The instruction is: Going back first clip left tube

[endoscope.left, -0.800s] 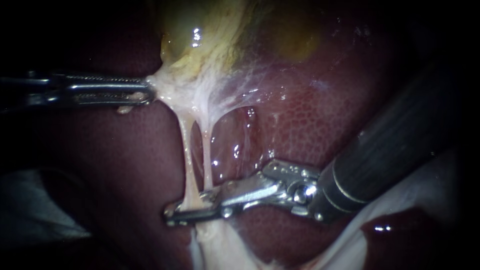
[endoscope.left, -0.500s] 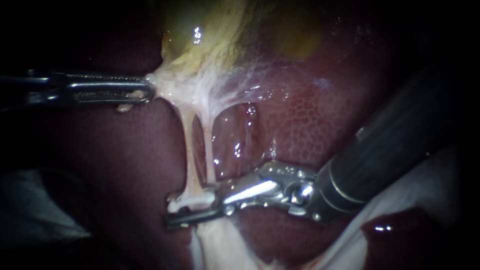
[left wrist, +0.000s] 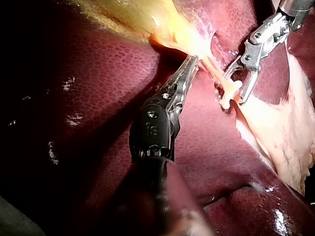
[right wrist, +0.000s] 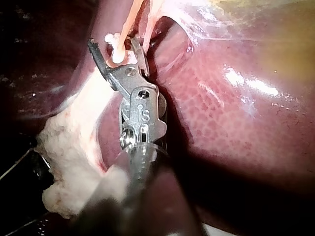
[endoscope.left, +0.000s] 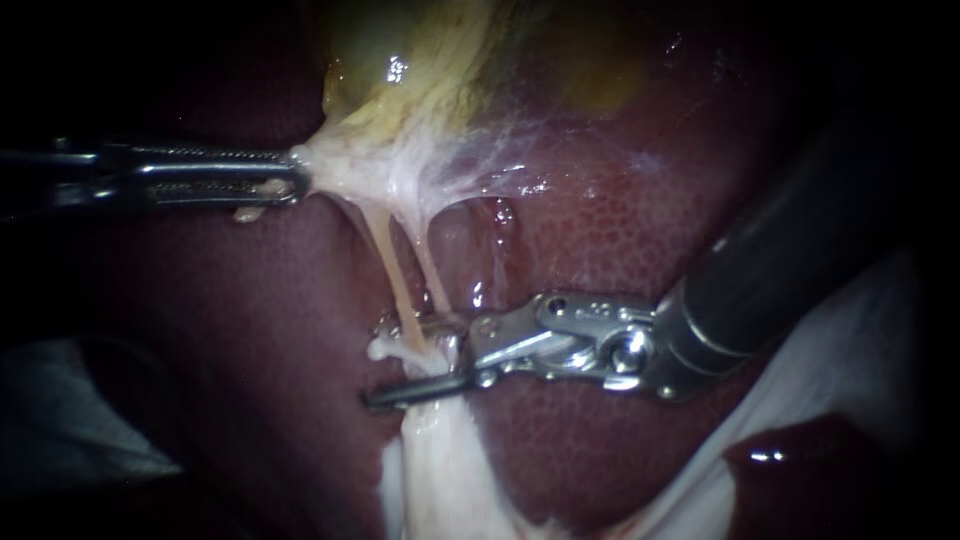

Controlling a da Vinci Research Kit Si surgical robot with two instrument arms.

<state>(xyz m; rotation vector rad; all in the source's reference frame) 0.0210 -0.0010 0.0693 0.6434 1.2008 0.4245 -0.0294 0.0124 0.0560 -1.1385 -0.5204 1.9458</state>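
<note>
Tube [endoscope.left: 388, 270] on left, steep diagonal, down-rightward

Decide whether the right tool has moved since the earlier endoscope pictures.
Yes. The right tool has shifted up and rightward, toward the gallbladder, judged against the left tool, which has stayed put.

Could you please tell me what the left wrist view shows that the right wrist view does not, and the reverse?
Only the left wrist view shows the left instrument, clamped on pale tissue. The right wrist view shows more of the dark shaft behind the right instrument. Both show that instrument open around the tube, the white clip on it, and the liver.
</note>
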